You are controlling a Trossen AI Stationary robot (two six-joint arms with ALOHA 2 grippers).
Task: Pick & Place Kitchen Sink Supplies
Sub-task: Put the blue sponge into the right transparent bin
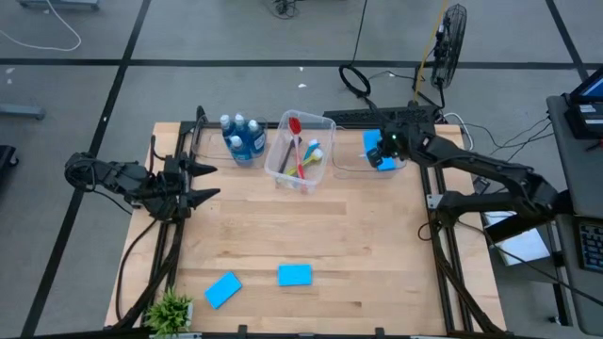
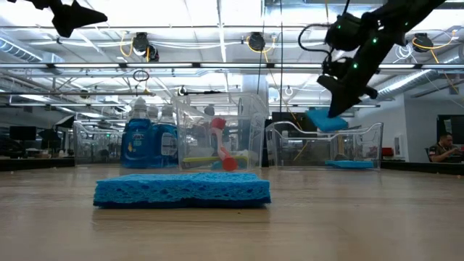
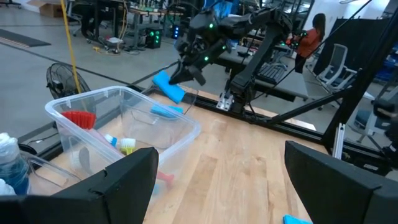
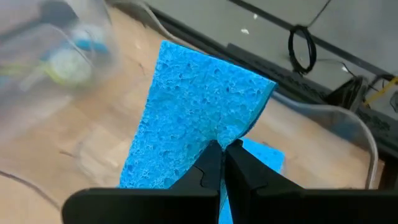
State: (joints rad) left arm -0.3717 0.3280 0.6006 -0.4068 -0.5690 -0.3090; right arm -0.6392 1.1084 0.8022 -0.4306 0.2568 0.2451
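Observation:
My right gripper (image 4: 222, 152) is shut on a bright-blue sponge (image 4: 193, 112), held in the air over the clear bin (image 2: 362, 141) at the table's far right. Another sponge (image 2: 349, 164) lies flat in that bin. Two more sponges (image 1: 222, 289) (image 1: 295, 274) lie flat on the table near its front edge. Blue soap bottles (image 1: 243, 137) stand at the far left. Long-handled brushes (image 1: 300, 151) lie in the middle clear bin (image 1: 281, 169). My left gripper (image 1: 211, 182) waits open at the table's left edge, with nothing between its fingers. My right gripper pinches one edge of the sponge (image 4: 219, 138) between its two fingertips, and the foam is dented in at the pinch. The fingers slant down from the table's right side. The sponge juts out tilted beyond the fingertips (image 2: 326, 119), lifted clear above the bin.
A small green potted plant (image 1: 170, 309) stands at the near left corner. Cables and a fan (image 1: 450, 38) lie beyond the far edge. Bare wood stretches across the table's middle (image 1: 311, 221). A person sits in the room behind (image 2: 440, 148).

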